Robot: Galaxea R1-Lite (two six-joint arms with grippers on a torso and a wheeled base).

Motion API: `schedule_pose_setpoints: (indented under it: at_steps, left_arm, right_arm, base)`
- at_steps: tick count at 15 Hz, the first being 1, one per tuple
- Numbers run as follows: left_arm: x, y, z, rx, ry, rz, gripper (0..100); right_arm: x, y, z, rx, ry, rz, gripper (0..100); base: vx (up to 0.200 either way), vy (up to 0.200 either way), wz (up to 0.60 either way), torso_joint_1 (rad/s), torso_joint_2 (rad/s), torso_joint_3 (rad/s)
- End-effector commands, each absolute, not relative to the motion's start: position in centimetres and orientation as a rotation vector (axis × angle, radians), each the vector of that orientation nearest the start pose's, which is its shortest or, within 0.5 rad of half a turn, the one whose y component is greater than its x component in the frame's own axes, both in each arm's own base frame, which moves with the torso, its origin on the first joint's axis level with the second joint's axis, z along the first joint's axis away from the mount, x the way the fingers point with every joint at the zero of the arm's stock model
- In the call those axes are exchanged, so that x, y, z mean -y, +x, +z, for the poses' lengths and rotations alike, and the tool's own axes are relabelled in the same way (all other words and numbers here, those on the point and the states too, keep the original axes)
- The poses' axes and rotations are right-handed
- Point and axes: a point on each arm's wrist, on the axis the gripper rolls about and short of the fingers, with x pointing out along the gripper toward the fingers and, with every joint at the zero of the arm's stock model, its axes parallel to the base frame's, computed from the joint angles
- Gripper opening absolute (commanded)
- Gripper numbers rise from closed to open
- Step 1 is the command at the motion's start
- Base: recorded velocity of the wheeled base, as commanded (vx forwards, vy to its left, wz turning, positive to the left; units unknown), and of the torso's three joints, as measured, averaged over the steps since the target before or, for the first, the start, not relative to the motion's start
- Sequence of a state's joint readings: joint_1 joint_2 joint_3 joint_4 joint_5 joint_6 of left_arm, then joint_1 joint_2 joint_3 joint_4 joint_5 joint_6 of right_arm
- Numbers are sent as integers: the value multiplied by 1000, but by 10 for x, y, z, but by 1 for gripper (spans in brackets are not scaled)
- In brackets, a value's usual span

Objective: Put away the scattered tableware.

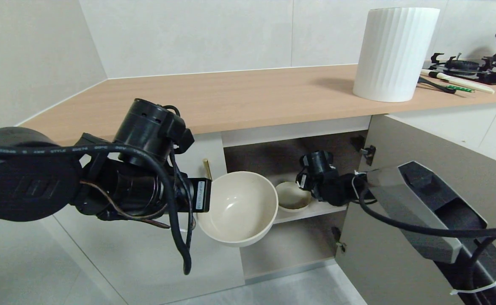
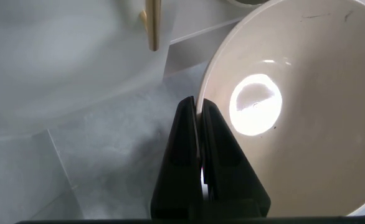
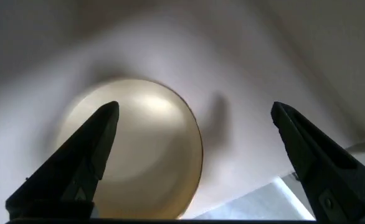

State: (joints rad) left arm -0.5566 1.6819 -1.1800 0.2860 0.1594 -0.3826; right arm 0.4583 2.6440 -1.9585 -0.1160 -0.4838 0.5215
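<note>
head view: left gripper (image 1: 208, 195) pinches the rim of the big bowl (image 1: 239, 207), held in the air before the open cupboard, beside the shelf (image 1: 315, 210). risk: a rim-only pinch may let it swing or slip, or it may knock the small bowl (image 1: 292, 197) going in.
left wrist view: jaws clamped on the rim, the bowl hanging off to one side.
right wrist view: right gripper (image 3: 194, 111) spread wide, empty; small bowl just beyond, probably not touching.

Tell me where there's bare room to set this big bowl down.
The cabinet floor under the shelf looks bare. The countertop is open from the wall to the white canister. The shelf is crowded: small bowl and right gripper there.
</note>
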Motion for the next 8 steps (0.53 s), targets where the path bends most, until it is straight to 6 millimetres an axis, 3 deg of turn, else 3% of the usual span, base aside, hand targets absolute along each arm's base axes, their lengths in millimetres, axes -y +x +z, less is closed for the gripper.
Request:
schedule_pose_setpoints:
  at_steps: [1,2,3,4,5,8]
  left_arm:
    - [155,253,204,-810,-74,-228,0]
    - [156,253,203,-814,-69,-232,0]
    - [161,253,199,-825,-52,-243,0]
    - [164,253,197,-831,-39,-244,0]
    - [171,253,190,-842,1,-242,0]
    - [184,255,173,-861,88,-206,0]
  right_arm:
    - [-211,442,102,-485,282,-115,100]
    - [-209,429,112,-501,284,-82,100]
    - [-207,399,135,-532,284,0,100]
    - [-205,384,145,-545,283,35,100]
    - [-197,356,170,-554,277,103,100]
    - [-180,308,214,-632,264,191,100]
  base:
    - [0,0,0,0,0,0]
    - [0,0,0,0,0,0]
    - [0,0,0,0,0,0]
    - [0,0,0,0,0,0]
    - [0,0,0,0,0,0]
    - [0,0,0,0,0,0]
